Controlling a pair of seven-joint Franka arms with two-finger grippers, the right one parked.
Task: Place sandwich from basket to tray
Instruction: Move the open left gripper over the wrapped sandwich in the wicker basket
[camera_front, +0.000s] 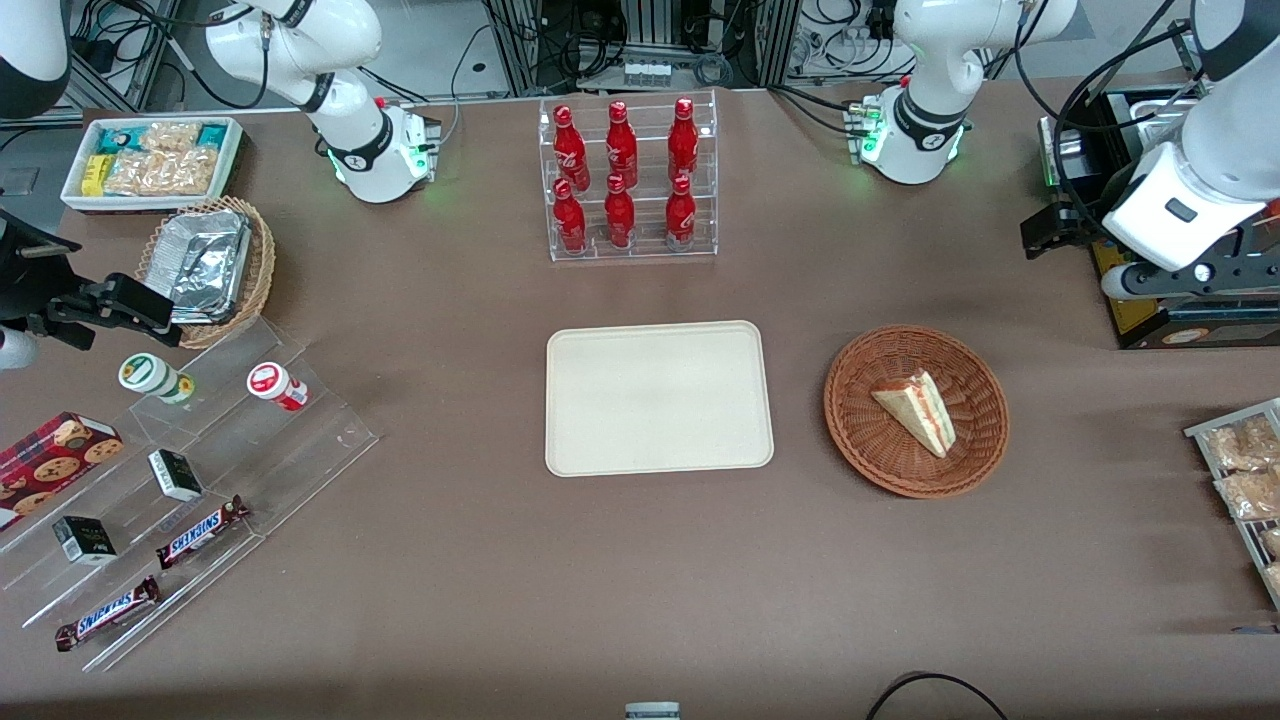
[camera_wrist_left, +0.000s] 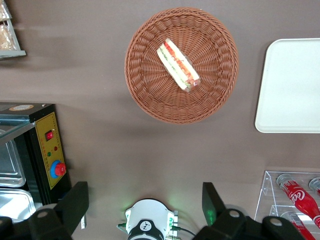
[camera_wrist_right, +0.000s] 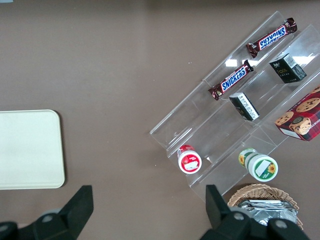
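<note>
The sandwich (camera_front: 917, 411) (camera_wrist_left: 178, 65) is laid in the basket (camera_front: 915, 350) (camera_wrist_left: 150, 90), which is set on the table (camera_front: 640, 580) beside the tray (camera_front: 659, 398) (camera_wrist_left: 290, 85), toward the working arm's end. Tray and basket are kept apart. The bottle rack (camera_front: 627, 178), holding 6 bottles, is placed farther from the front camera than the tray. The gripper (camera_wrist_left: 142, 207) is held high above the table with its fingers spread apart, farther from the front camera than the basket, well clear of the sandwich.
</note>
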